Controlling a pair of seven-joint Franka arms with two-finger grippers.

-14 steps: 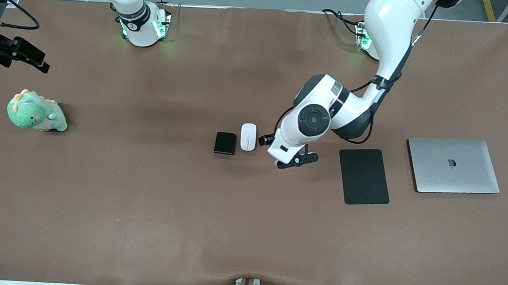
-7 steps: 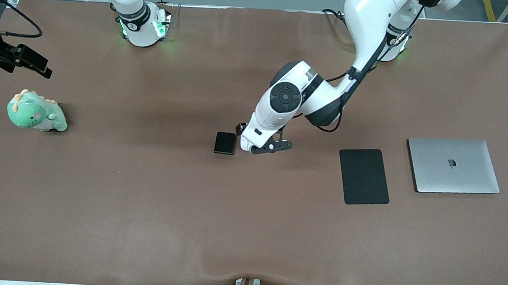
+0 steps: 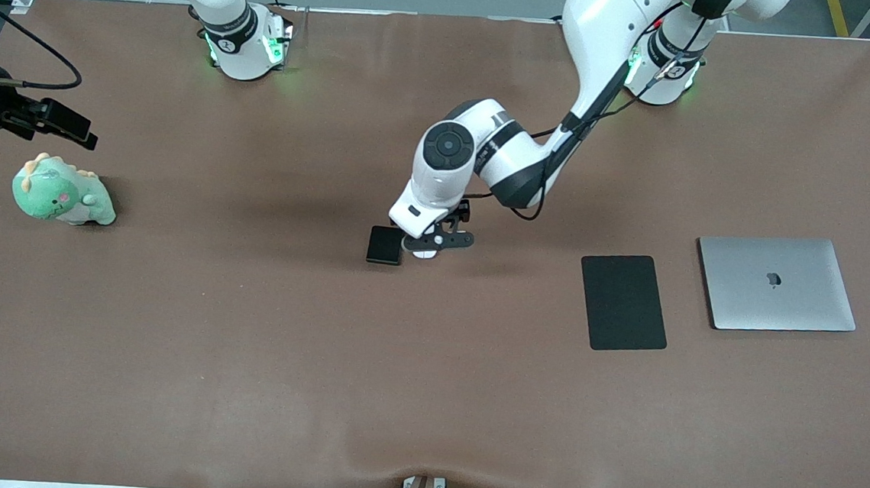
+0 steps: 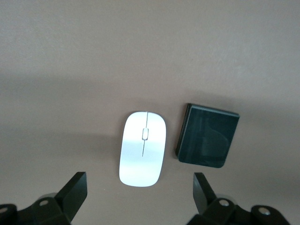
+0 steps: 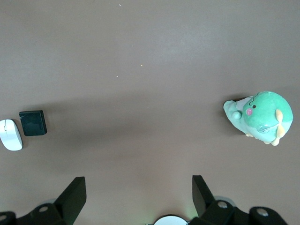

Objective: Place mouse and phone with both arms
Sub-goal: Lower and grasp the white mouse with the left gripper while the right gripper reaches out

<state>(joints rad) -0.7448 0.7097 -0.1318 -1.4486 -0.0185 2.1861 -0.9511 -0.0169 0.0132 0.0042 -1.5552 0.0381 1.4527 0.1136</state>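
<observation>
The white mouse point(image 4: 142, 148) lies on the brown table beside the black phone point(image 4: 207, 142), a small gap between them. My left gripper point(image 4: 139, 197) hangs open just above the mouse, its fingers point(image 4: 72, 192) wide apart and holding nothing. In the front view this gripper point(image 3: 435, 240) hides most of the mouse point(image 3: 424, 254); the phone point(image 3: 385, 245) lies beside it toward the right arm's end. My right gripper point(image 3: 60, 124) is open and empty over the table's edge near the plush, and its view point(image 5: 136, 194) shows the mouse point(image 5: 10, 134) and the phone point(image 5: 33, 123) far off.
A flat black mouse pad point(image 3: 622, 301) and a closed silver laptop point(image 3: 775, 283) lie toward the left arm's end. A green dinosaur plush point(image 3: 63, 195) sits at the right arm's end, close below the right gripper; it also shows in the right wrist view point(image 5: 260, 116).
My left arm has swung toward the right arm's end, from beside the mouse to over it, so it now covers most of the mouse. The right gripper has drifted slightly toward the plush.
</observation>
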